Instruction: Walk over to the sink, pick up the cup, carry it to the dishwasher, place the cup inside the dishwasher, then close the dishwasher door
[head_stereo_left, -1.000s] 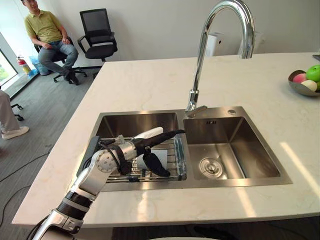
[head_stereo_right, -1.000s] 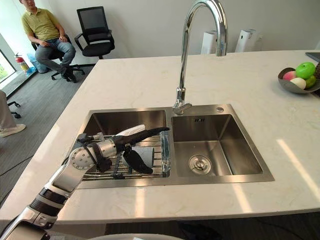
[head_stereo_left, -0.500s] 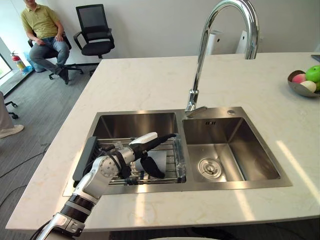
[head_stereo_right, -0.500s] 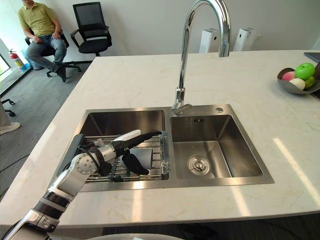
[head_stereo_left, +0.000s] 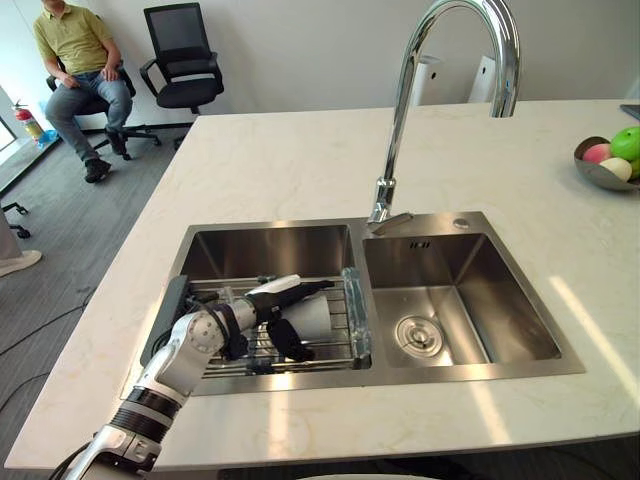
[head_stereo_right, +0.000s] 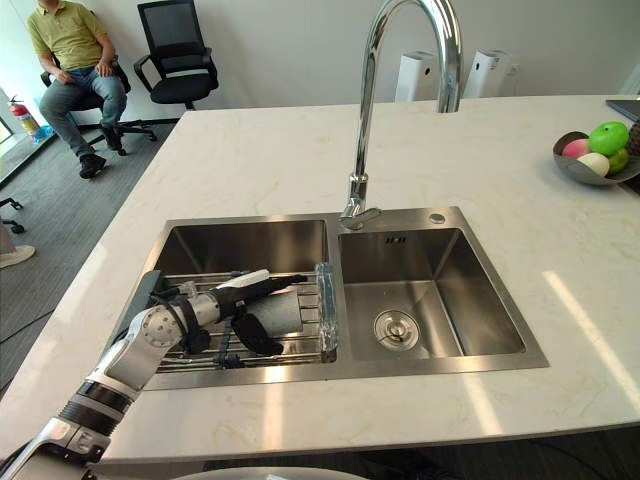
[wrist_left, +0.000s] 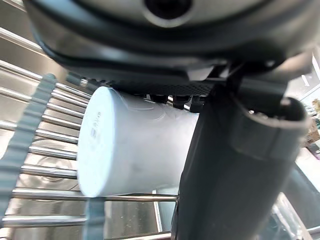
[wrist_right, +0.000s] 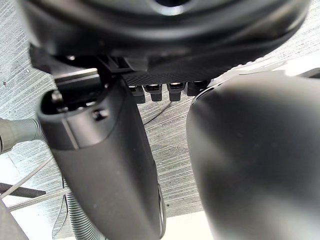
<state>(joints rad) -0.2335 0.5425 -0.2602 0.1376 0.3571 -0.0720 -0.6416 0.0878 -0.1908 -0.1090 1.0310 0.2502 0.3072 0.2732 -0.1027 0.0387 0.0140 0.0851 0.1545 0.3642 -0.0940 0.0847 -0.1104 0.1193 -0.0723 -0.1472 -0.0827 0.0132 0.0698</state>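
Observation:
A white cup (head_stereo_left: 312, 314) lies on its side on a wire rack (head_stereo_left: 225, 358) in the sink's left basin (head_stereo_left: 262, 248). It also shows in the left wrist view, where the cup (wrist_left: 130, 145) rests on the rack bars. My left hand (head_stereo_left: 268, 298) reaches in low over the rack. Its fingers are straight above the cup and its thumb (wrist_left: 235, 175) hangs down on the cup's near side. The hand is open around the cup, not closed on it. My right hand (wrist_right: 100, 165) hangs relaxed above grey carpet.
A tall chrome faucet (head_stereo_left: 400, 130) arches over the divider between the basins. The right basin (head_stereo_left: 450, 300) holds only a drain. A fruit bowl (head_stereo_left: 608, 165) sits at the counter's far right. A person (head_stereo_left: 75, 50) sits beside a black chair (head_stereo_left: 180, 50) at back left.
My left hand has dropped lower and drawn back a little, so its fingers now lie close over the cup. The camera has shifted slightly.

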